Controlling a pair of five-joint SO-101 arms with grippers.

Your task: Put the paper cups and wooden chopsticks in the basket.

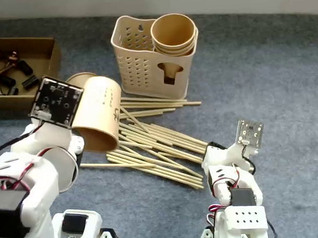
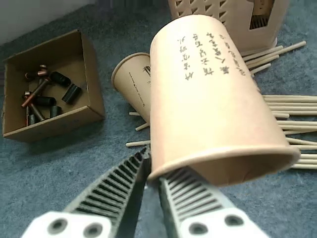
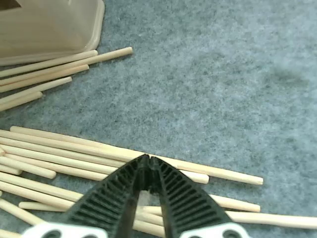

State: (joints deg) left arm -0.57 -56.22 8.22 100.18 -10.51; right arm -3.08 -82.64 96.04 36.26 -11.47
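The left hand, clamped on the rim of a paper cup that hangs tilted over the chopsticks, has the basket at about 1 o'clock in the high view, with the cup's base pointing roughly that way, so this arm is the nearer one.

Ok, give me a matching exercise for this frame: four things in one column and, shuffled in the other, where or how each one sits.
Things:
1. printed paper cup
2. stacked cups
3. chopsticks
4. cardboard box

Places or states:
A. inside the basket
B. scattered on the grey carpet
C. pinched at the rim by the left gripper
D. holding small dark parts

Pairs: 1-C, 2-A, 3-B, 4-D.
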